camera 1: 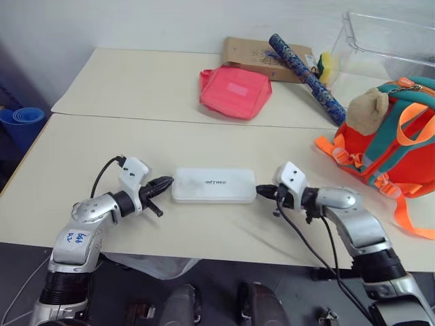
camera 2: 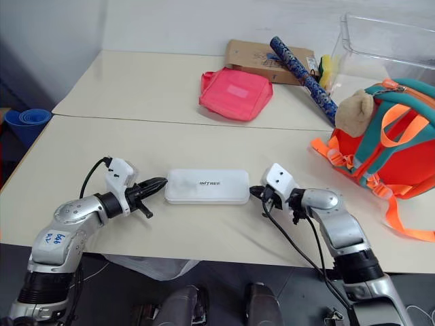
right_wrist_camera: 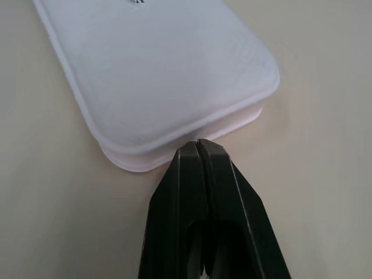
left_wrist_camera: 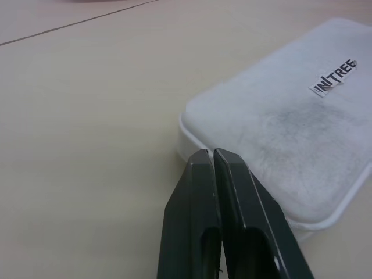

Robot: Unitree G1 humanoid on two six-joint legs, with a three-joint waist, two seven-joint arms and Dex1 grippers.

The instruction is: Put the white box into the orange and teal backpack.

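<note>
The box (camera 1: 213, 185) is pressed at both short ends, flat on the desk (camera 1: 136, 136), between the closed jaws of the left gripper (camera 1: 165, 184) and right gripper (camera 1: 262, 191), with lifting into the backpack (camera 1: 387, 149) not yet done.

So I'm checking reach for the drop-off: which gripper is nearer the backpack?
Right. The right gripper sits at the white box's end facing the orange and teal backpack; the left gripper is at the far end.
</note>
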